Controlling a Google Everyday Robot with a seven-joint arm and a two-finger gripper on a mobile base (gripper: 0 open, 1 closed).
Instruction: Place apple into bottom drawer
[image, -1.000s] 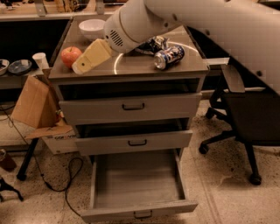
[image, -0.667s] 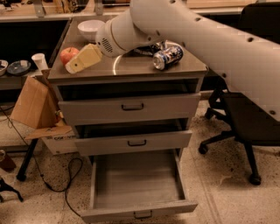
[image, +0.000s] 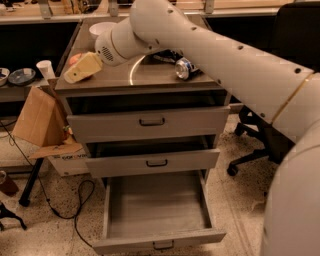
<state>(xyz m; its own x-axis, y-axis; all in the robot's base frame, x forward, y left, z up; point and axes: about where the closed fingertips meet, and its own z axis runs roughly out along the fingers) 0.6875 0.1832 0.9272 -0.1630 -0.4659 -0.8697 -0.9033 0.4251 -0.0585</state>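
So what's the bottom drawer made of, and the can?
The bottom drawer looks like matte grey painted metal, maybe laminate: even colour. The can looks like thin shiny metal, dented. The claw is by the apple, left on the cabinet top.

Apple (image: 74, 59) mostly hidden behind gripper (image: 82, 68) over cabinet (image: 160, 81).

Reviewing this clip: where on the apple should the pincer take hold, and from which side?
Grip the apple across its widest middle, coming from above and the right, where the pincer is, partly covering it. It is round, so any opposite sides serve. It lies near the left edge of the cabinet top, so a leftward push might roll it off.
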